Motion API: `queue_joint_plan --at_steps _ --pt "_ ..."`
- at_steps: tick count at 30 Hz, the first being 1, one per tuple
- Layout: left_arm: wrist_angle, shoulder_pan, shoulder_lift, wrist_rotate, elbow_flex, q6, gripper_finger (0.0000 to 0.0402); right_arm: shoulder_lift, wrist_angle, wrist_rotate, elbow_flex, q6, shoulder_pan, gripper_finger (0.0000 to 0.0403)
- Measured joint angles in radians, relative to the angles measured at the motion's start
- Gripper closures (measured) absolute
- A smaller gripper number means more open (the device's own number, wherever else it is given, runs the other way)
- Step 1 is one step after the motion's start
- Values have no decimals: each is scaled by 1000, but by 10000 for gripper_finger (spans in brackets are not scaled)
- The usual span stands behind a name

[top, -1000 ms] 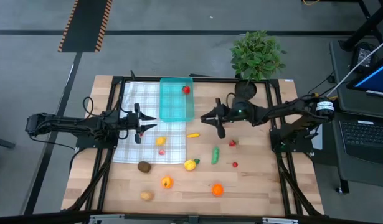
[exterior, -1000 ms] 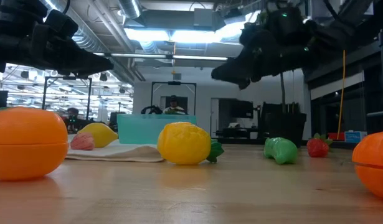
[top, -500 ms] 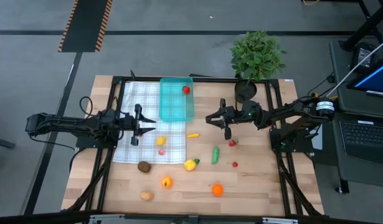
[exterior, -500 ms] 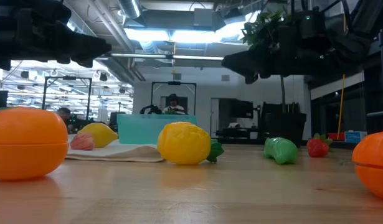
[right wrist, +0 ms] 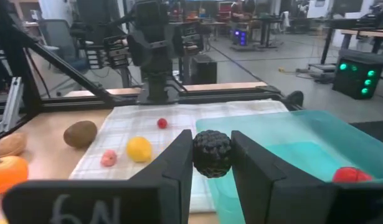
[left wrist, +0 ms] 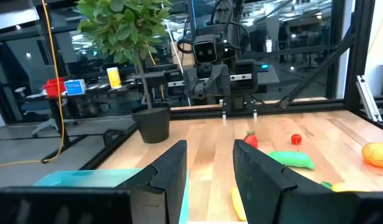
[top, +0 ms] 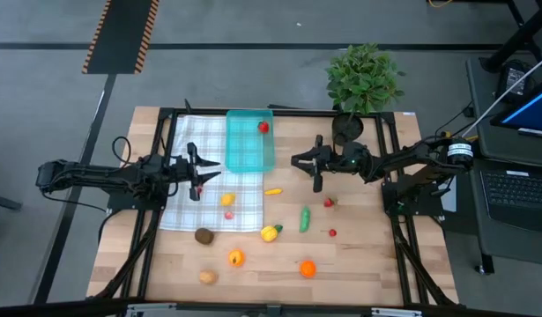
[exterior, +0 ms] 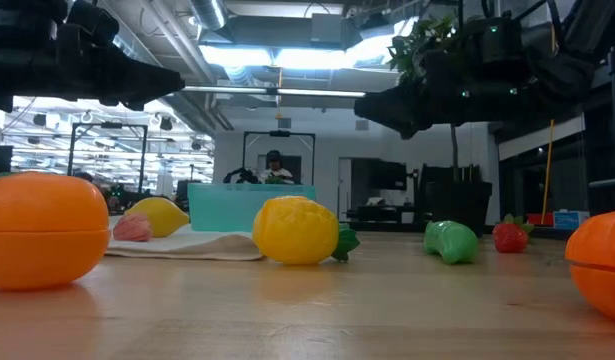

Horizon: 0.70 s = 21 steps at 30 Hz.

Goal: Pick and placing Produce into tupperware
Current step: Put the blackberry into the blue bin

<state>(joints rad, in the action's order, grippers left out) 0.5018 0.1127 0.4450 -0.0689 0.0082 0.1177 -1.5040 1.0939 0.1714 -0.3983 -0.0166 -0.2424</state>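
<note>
Against the frame a second before, we found the right pincer [top: 316, 167] had drawn back a little from the tupperware [top: 246, 150] toward the plant [top: 365, 77], and it hung over bare table [top: 367, 264] just off the tub's right edge. The left pincer [top: 196, 172] had shifted only slightly and hung over the checked cloth [top: 196, 141], left of the tub. No loose produce had moved.

The right wrist view showed the right pincer pinching a dark berry [right wrist: 211, 152] between its fingers, clear of the table. The left wrist view showed the left pincer [left wrist: 210, 168] fingers parted with nothing between them.

The only writing we saw was a marking [right wrist: 76, 206] on the right pincer's body, which seemed to read "6N"; we could not confirm it.

One red piece [top: 263, 127] lay inside the tub at its far right corner. The rest of the tub was bare. Outside it:
- a yellow piece [top: 226, 200] and a pink piece [top: 228, 214] on the cloth's near right corner;
- a green piece [top: 304, 218] and a strawberry [top: 329, 202] on the table, nearer than the right pincer;
- a brown piece [top: 204, 235] just off the cloth's near edge;
- two orange pieces [top: 236, 257] [top: 307, 269] toward the near edge.

Open table lay between the tub and the right pincer.
</note>
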Motion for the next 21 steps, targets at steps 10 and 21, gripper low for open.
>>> queue_joint_plan --at_steps 10,21 --pt "0 0 0 0 0 0 278 -28 -291 -9 -190 53 -25 312" --pt "-57 0 0 0 0 0 278 -252 -558 -22 -523 79 -91 312"
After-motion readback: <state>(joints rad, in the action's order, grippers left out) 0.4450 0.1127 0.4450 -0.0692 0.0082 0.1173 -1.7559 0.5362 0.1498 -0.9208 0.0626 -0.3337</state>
